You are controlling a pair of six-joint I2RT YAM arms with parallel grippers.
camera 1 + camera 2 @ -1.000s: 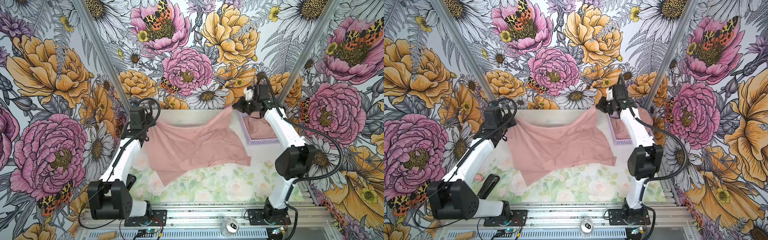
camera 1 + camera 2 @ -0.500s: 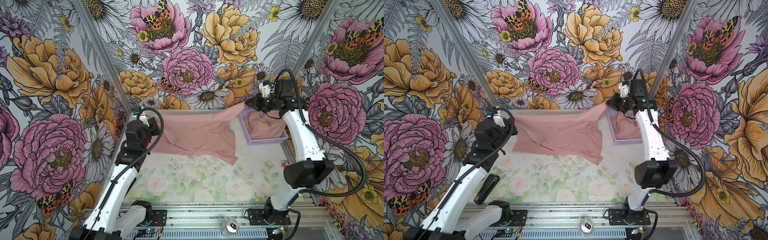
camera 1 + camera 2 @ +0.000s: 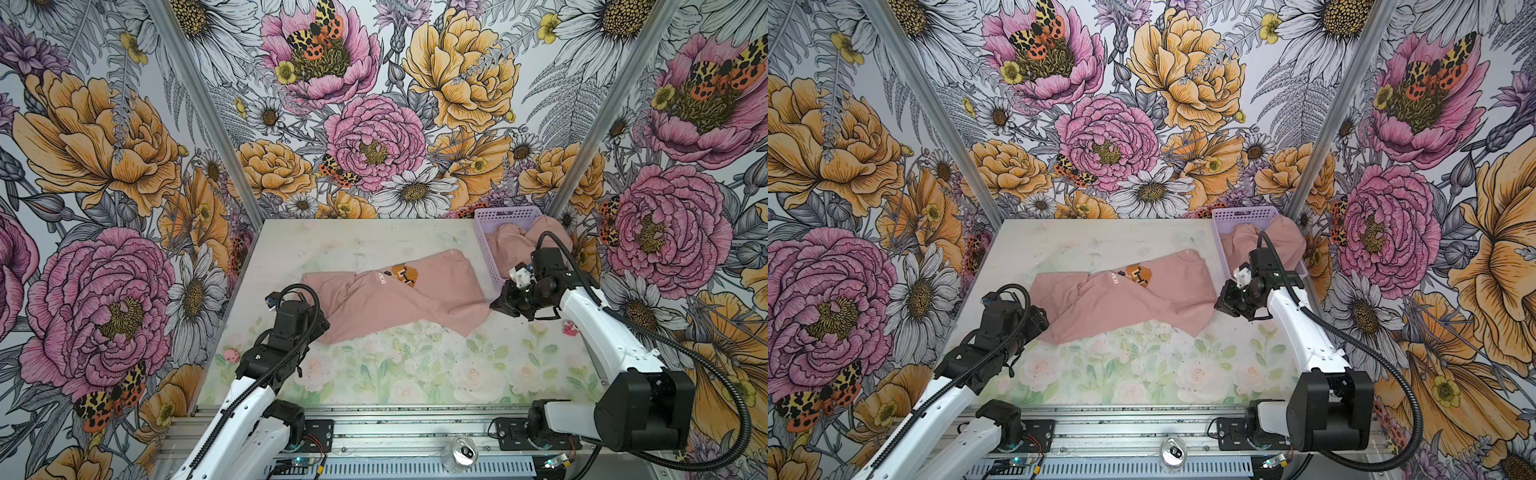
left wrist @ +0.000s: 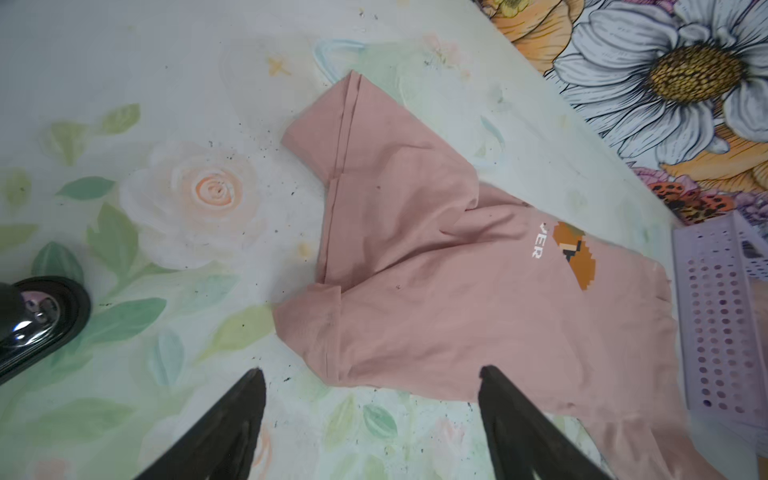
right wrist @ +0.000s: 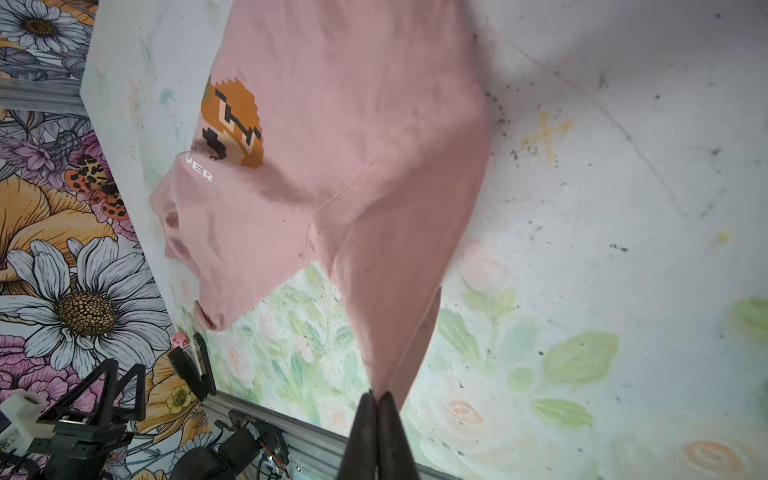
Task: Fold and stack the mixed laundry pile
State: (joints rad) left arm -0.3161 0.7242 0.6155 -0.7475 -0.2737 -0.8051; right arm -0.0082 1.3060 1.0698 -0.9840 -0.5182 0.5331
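In both top views, on the floral-printed table [image 3: 374, 374], the T-shirt [image 3: 399, 297] now lies dropped and skewed beside the lavender basket [image 3: 490, 253]. In the left wrist view the left gripper [image 4: 370, 376] has just spread wide, empty. In the right wrist view the right gripper [image 5: 377, 399] stays clamped on a shirt corner; spreading likely needs redoing.

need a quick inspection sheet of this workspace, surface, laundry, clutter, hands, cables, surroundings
Surface: floral-print table, dark specks scattered on it.
Job's things: pink T-shirt lying crumpled mid-table, pixel figure partly showing; more pink cloth in the lavender basket at the far right.
Clutter: small pink object by the right arm; another small pink object near the left edge; can on the front rail.
Hands: left hand open, empty, beside the shirt's edge; right hand shut on a shirt corner.
Cables: black hoses looped off both arms, clear of the cloth.
Surroundings: floral wall panels on three sides.
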